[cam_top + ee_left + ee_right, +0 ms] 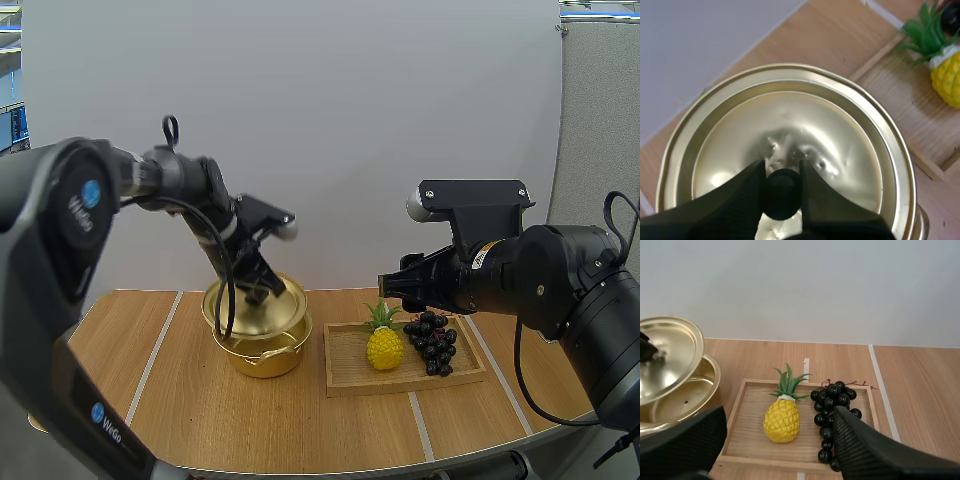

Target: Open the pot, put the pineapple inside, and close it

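A gold pot (266, 352) stands on the table left of the tray. Its gold lid (262, 306) is lifted and tilted just above the rim, so the inside of the pot (687, 397) shows under the lid (665, 357). My left gripper (258, 290) is shut on the lid's black knob (782, 194), with the lid (790, 125) hanging below the fingers (740, 200). A yellow pineapple (385, 345) with green leaves lies on its side in the wooden tray (345, 378). My right gripper (395, 290) hovers open above the tray, its fingers apart and well clear of the pineapple (782, 420).
A bunch of dark grapes (432, 342) lies in the tray right of the pineapple, close beside it (832, 410). The tray's rim (747, 390) sits right of the pot. Bare table lies in front of the pot and at the far left.
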Robot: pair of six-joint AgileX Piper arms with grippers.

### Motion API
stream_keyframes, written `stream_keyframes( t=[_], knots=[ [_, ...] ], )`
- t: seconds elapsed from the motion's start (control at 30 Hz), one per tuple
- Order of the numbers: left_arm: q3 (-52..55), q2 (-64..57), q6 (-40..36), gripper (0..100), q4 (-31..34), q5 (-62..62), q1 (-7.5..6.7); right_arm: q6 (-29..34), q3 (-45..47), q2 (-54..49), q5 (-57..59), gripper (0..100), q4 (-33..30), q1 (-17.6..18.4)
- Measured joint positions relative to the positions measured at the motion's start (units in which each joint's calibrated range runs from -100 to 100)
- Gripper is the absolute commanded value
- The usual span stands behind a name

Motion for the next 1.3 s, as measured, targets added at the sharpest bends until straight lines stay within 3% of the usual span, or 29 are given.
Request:
stream_keyframes(
  t=[0.33,0.53,0.77,1.2,1.3],
  knots=[
    [-14.3,-15.5,-1.7,0,0.1,6.6,0.0,0.0,0.0,0.0,0.0,100,0.0,0.0],
    [-33.1,-21.6,-6.8,0,0.8,10.0,0.0,0.0,0.0,0.0,0.0,100,0.1,0.0],
    [-52.5,-21.8,-13.5,0,6.5,13.8,0.0,0.0,0.0,0.0,0.0,100,1.5,0.0],
    [-62.4,-21.9,-14.7,0,9.4,9.6,0.0,0.0,0.0,0.7,0.0,100,3.8,0.0],
    [-62.4,-21.9,-14.8,0,9.4,4.3,0.0,0.0,0.0,8.1,-0.2,100,4.7,0.0]
  ],
)
